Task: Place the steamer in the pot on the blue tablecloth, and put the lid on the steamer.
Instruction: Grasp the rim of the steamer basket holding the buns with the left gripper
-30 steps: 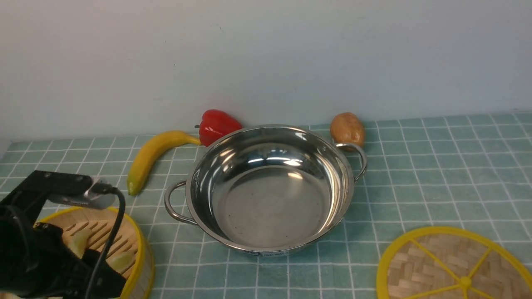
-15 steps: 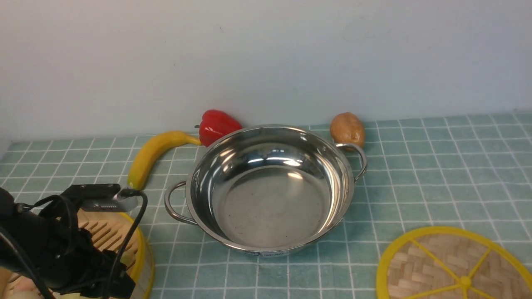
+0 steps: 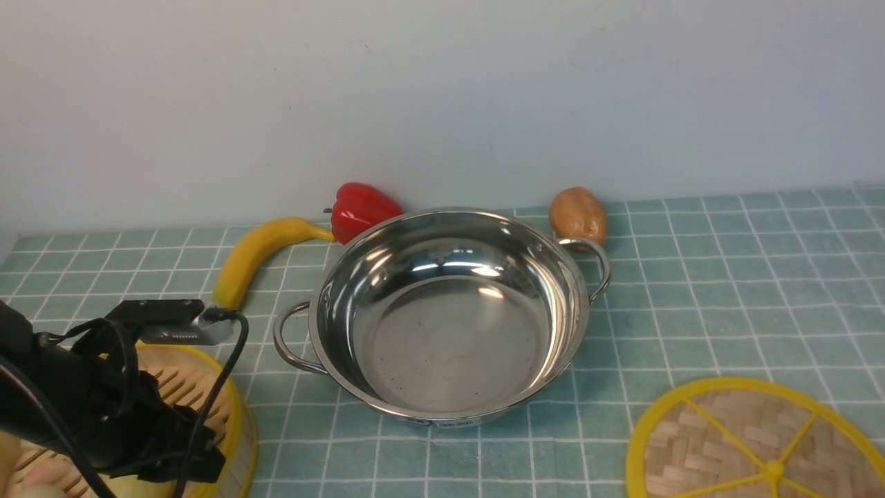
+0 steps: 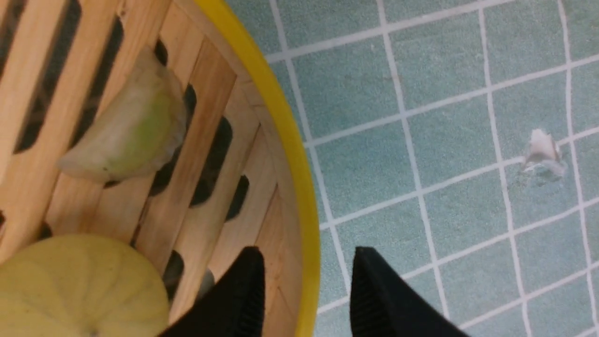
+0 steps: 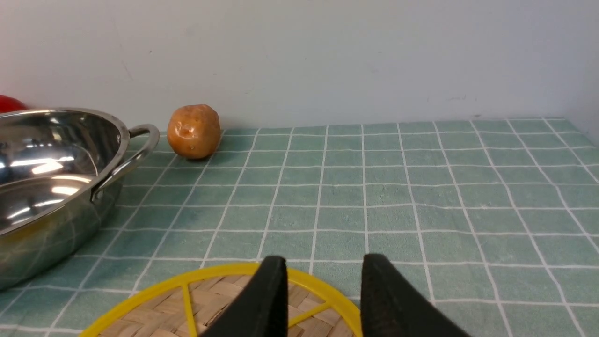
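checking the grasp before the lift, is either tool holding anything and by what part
Left tool straddles the steamer's yellow rim, one finger inside, one outside; a firm grip cannot be told. Right tool holds nothing.

My left tool (image 4: pixel 306 262) straddles the steamer (image 3: pixel 238 415)'s wall: one finger (image 4: pixel 243 295) inside, hard by a bun (image 4: pixel 79 285), the other outside over bare blue tablecloth (image 3: pixel 726 290). Between steamer and pot (image 3: pixel 449 311) runs a strip of open cloth, and the pot's left loop handle (image 3: pixel 278 340) juts into it. The banana (image 3: pixel 252 259), red pepper (image 3: pixel 359 207) and potato (image 3: pixel 579 214) crowd the pot's far side against the back wall (image 3: pixel 442 104), leaving little room there. Right of the pot the cloth lies open as far as the lid (image 3: pixel 753 443), on whose near side my right tool (image 5: pixel 323 276) hangs, fingers apart.
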`<state>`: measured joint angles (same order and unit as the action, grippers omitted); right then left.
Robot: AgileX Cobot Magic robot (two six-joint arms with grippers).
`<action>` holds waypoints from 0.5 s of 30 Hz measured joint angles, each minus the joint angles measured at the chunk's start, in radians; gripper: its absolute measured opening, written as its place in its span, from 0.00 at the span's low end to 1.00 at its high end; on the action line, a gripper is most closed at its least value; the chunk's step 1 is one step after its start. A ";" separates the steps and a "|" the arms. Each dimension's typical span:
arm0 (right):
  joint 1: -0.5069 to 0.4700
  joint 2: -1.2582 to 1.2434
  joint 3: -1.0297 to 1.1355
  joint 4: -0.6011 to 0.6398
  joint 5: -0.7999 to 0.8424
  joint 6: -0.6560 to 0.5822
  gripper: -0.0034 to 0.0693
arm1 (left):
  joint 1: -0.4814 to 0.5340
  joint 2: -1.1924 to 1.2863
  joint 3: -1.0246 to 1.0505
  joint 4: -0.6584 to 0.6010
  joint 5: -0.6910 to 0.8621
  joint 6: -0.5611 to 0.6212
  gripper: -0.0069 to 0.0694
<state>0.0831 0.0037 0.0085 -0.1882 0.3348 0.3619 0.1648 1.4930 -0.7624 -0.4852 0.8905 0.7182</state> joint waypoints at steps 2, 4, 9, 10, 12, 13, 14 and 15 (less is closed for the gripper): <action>0.000 0.000 0.000 0.000 0.000 0.000 0.38 | 0.000 0.000 0.000 0.004 -0.003 0.000 0.42; 0.000 0.000 0.000 0.000 0.000 0.000 0.38 | -0.003 0.006 0.000 0.009 -0.008 0.001 0.42; 0.000 0.000 0.000 0.000 0.000 0.000 0.38 | -0.061 0.031 -0.001 0.034 -0.010 0.001 0.42; 0.000 0.000 0.000 0.000 0.000 0.000 0.38 | -0.075 0.037 -0.001 0.042 -0.015 0.001 0.42; 0.000 0.000 0.000 0.000 0.000 0.000 0.38 | -0.096 0.043 -0.001 0.060 -0.033 -0.012 0.42; 0.000 0.000 0.000 0.000 0.000 0.000 0.38 | -0.101 0.044 -0.001 0.068 -0.043 -0.025 0.42; 0.000 0.000 0.000 0.000 0.000 0.000 0.38 | -0.103 0.044 -0.001 0.072 -0.056 -0.035 0.42; 0.000 0.000 0.000 0.000 0.000 0.000 0.38 | -0.103 0.044 -0.001 0.077 -0.067 -0.044 0.42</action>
<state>0.0831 0.0037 0.0085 -0.1882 0.3348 0.3619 0.0622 1.5366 -0.7632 -0.4084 0.8231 0.6745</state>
